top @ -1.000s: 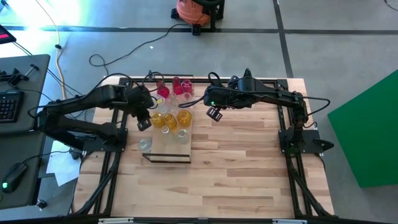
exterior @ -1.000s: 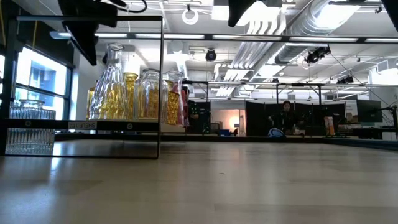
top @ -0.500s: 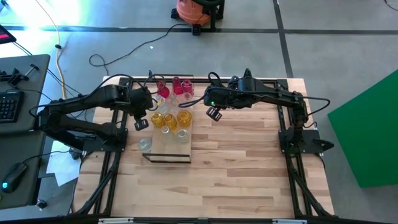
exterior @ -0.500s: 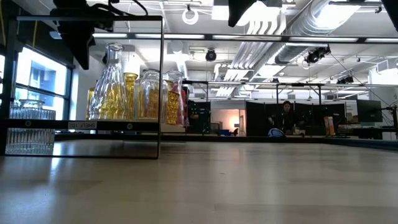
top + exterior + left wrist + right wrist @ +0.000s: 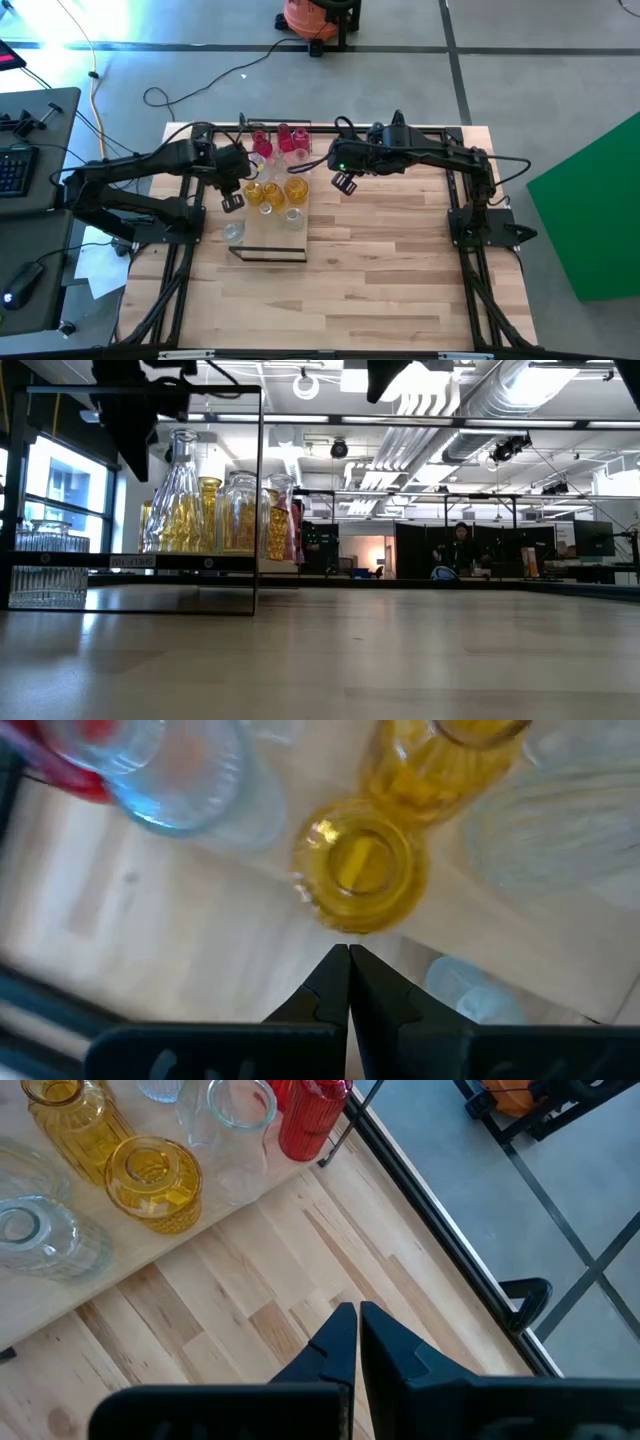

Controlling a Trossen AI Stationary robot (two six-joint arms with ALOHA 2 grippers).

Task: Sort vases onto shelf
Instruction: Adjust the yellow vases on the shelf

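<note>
Jaws pressed together, left gripper [image 5: 348, 960] apparently just beside yellow vase [image 5: 361, 866].

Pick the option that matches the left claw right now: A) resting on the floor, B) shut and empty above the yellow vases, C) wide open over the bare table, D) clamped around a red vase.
B: in the left wrist view the left claw has its fingers pressed together with nothing between them, just above a yellow vase seen from its mouth.
</note>
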